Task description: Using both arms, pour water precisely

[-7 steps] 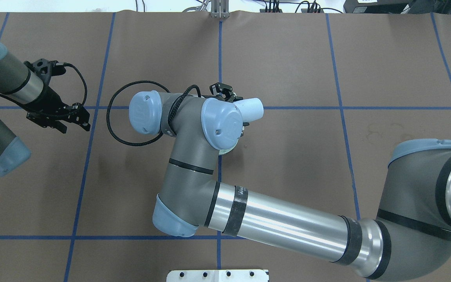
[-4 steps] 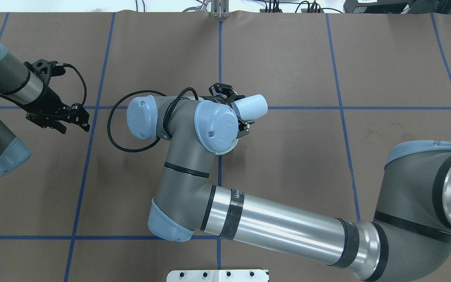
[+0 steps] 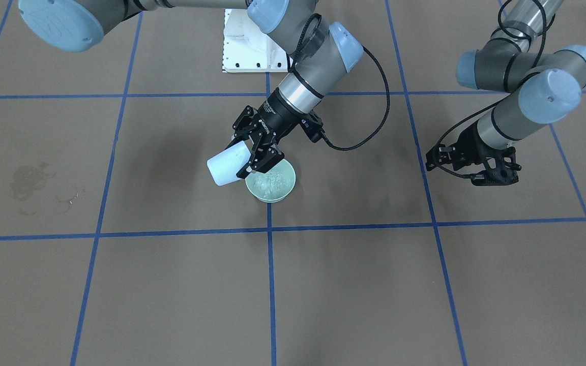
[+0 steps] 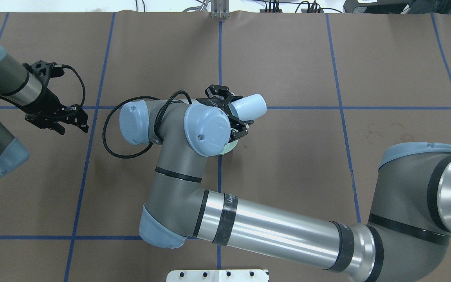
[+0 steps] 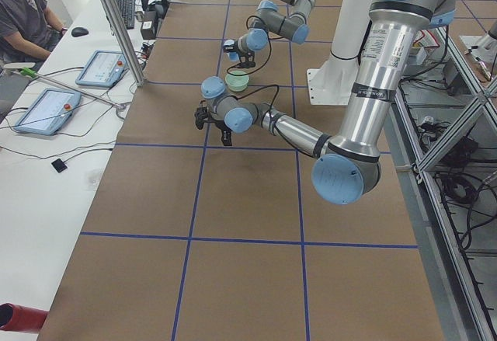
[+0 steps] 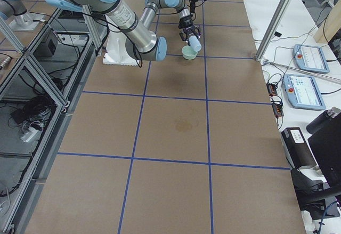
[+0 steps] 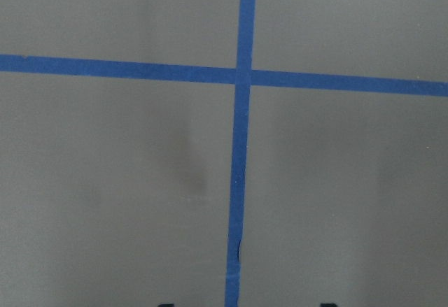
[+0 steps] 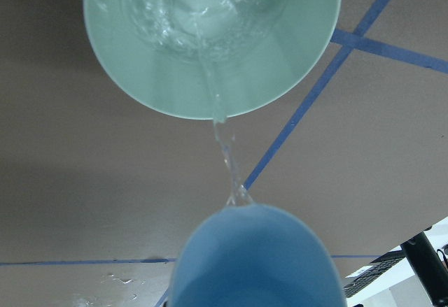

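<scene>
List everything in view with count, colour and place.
cup: one, pale blue, tilted beside the bowl
bowl: one, pale green, on the table, over a tape line
water: one thin stream, clear, cup to bowl
table: one, brown, blue tape grid
pedestal: one, white, robot's table edge
operator: one, dark shirt, seated past the table
arms: two, grey-silver, left at the side, right reaching centre
right end effector: one, black, shut on the cup
left end effector: one, black, open, above the table
</scene>
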Robot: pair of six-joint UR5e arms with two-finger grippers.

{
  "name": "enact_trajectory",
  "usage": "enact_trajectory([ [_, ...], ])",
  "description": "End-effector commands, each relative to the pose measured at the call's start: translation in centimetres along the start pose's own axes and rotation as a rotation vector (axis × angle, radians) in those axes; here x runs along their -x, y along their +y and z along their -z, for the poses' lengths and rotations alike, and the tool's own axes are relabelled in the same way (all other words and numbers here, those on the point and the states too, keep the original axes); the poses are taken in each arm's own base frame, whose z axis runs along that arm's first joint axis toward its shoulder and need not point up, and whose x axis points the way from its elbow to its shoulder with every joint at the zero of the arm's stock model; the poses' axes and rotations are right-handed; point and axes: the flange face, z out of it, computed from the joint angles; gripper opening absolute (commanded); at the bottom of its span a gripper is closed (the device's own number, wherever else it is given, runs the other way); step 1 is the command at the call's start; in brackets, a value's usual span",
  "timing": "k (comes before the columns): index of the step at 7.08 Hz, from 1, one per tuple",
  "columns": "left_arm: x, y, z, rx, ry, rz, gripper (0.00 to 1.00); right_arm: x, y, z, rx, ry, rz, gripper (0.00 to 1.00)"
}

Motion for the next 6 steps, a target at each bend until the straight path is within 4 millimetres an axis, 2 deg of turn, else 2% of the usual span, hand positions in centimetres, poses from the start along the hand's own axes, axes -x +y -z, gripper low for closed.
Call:
enact_trajectory([
  [1,-0.2,0.1,0.2,-0.003,0.004,-0.004,0.76,-0.4,0.1,0.7,-0.051,0.030,-0.083,0.00],
  [2,-0.3,0.1,0.3,-0.004,0.005,-0.005,0.76,-0.7,0.4,0.4,-0.083,0.021,-0.209,0.00],
  [3,-0.5,0.2,0.3,-0.004,0.006,-0.005,0.76,-0.1,1.9,-1.0,-0.180,-0.030,-0.372,0.00],
  [5,-1.0,0.2,0.5,-0.007,0.011,-0.009,0.76,-0.3,9.3,-3.0,-0.315,-0.171,-0.754,0.00],
  [6,-1.3,0.2,0.8,-0.010,0.015,-0.012,0.76,1.4,14.1,-5.4,-0.420,-0.232,-0.940,0.00],
])
